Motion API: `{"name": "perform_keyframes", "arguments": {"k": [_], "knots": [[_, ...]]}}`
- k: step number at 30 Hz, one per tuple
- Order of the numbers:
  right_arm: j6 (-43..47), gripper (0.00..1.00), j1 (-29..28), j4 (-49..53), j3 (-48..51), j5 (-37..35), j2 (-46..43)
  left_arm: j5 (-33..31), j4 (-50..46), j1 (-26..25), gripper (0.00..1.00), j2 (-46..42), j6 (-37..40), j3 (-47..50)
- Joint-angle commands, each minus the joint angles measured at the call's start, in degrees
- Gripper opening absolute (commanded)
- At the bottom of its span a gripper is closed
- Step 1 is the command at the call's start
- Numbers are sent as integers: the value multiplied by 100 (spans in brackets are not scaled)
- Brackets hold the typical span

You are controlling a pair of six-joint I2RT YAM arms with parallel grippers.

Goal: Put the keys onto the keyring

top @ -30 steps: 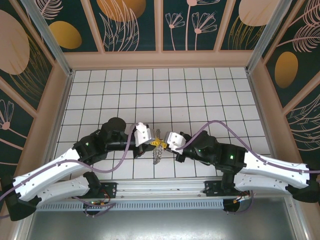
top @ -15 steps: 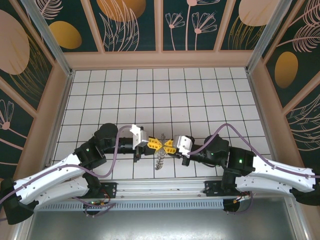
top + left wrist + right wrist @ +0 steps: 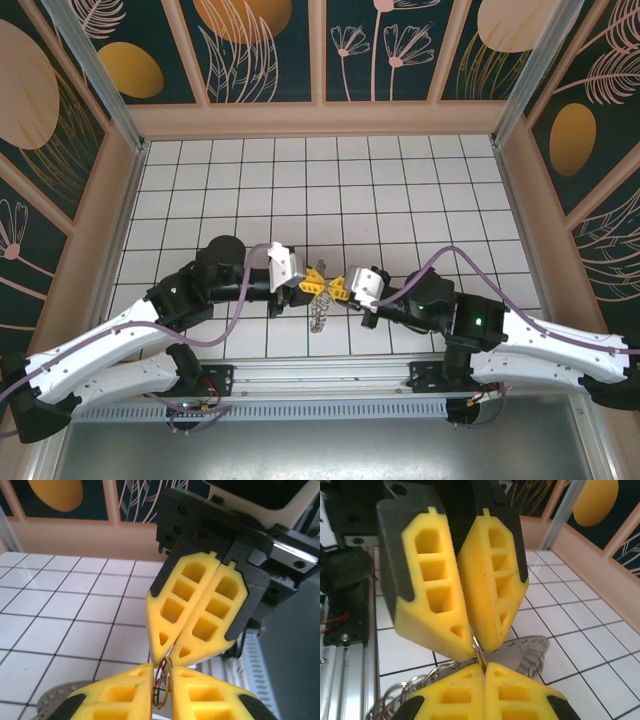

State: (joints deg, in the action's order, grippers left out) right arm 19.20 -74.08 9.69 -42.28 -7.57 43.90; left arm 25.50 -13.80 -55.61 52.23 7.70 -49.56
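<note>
The left gripper (image 3: 319,284) and right gripper (image 3: 335,291) are yellow and black. The keyring (image 3: 318,315) is grey metal. The table (image 3: 400,190) is white with a dark grid; the walls (image 3: 280,50) dark teal with orange and cream plants.

My top camera looks down from behind the arm bases (image 3: 205,383); both wrist cameras stare close-up, face to face, sharing the meeting fingertips (image 3: 190,610).

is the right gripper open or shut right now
Shut: the right gripper has its yellow fingertips pressed together, a thin metal wire pinched between them.
</note>
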Motion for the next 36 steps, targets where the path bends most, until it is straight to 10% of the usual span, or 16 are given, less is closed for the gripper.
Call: {"name": "perform_keyframes", "arguments": {"k": [1,36], "knots": [[46,0,-16,241,-190,-350,111,-235,-624,-61,22,58,396,-414],[67,0,-30,384,-419,-115,180,-352,-1163,-140,21,718,780,-779]]}}
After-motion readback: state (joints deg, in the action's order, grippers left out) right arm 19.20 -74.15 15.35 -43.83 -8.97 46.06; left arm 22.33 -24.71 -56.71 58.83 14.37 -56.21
